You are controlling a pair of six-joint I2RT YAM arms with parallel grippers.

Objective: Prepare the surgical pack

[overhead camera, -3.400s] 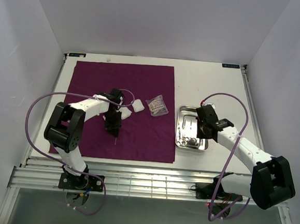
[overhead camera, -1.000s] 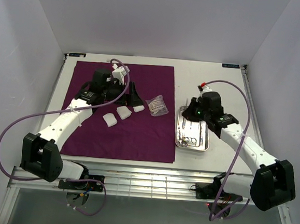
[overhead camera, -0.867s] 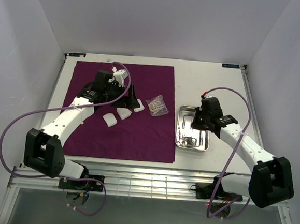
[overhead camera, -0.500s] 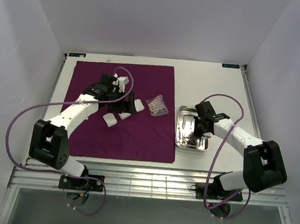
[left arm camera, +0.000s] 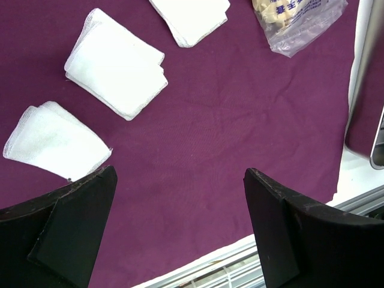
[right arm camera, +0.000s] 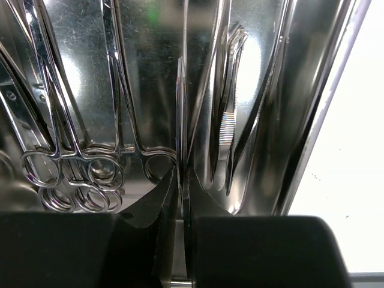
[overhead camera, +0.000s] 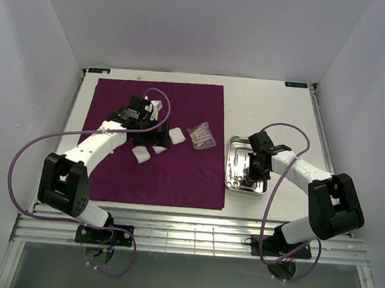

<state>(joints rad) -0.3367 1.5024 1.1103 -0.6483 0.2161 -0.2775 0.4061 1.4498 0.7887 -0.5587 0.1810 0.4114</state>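
The left gripper (left arm camera: 180,174) hangs with jaws spread wide above the purple cloth (left arm camera: 228,120), where white gauze pads lie apart at 9 (left arm camera: 57,141), 11 (left arm camera: 116,71) and 12 o'clock (left arm camera: 191,18), a plastic packet (left arm camera: 297,21) at 1 o'clock, the steel tray (left arm camera: 362,60) rim at 3 o'clock.

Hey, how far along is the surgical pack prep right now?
Done: purple cloth lies flat, with three gauze pads and a clear packet on it. In hand: right gripper is shut on a thin instrument inside the steel tray, which sits off the cloth; left gripper hangs open over the cloth. Left, likely: tray onto cloth, then folding.
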